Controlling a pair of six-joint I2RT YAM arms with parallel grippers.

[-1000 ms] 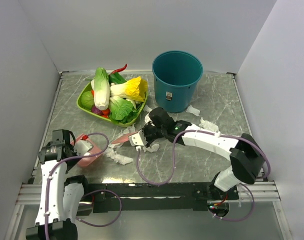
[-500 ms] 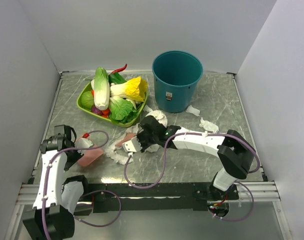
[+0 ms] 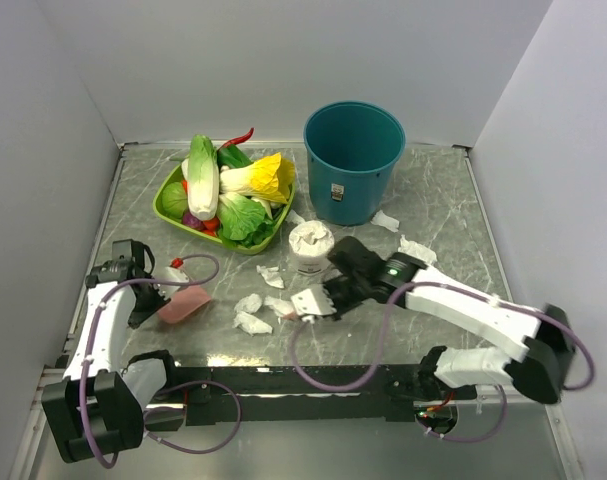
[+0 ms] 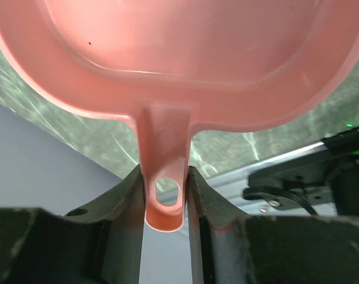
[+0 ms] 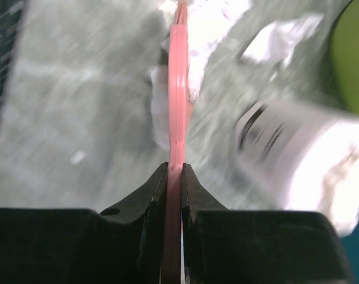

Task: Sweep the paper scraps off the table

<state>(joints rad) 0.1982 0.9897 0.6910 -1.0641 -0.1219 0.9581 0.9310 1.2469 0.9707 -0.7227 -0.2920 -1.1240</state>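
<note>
1. The table point(image 3: 453, 200) is a flat grey surface with pale veins and a metal rim. Plain white walls point(image 3: 283, 60) stand on three sides of it.
2. At the back left is a green tray point(image 3: 168, 205) full of vegetables, and at the back middle a teal bucket point(image 3: 353, 150). A white tissue roll point(image 3: 310, 243) stands upright just in front of the bucket.
3. The paper scraps point(image 3: 251, 322) lie on the table. Four are in a loose group at the front middle, and others lie near the foot of the bucket and to its right.
4. Each scrap is a crumpled wad, and several are clearly longer than wide. Together they spread in a diagonal line from front left to back right.
5. The left tool point(image 4: 165, 177) is closed on the handle of a pink dustpan point(image 3: 188, 305) at the front left. The handle points left and the mouth opens right, toward the group of scraps.
6. The right tool point(image 5: 174, 171) is narrow and grips a thin pink strip point(image 5: 177, 89), seen edge-on. The strip points straight away from the tool, and its far end reaches among the white scraps. This view is blurred.
</note>
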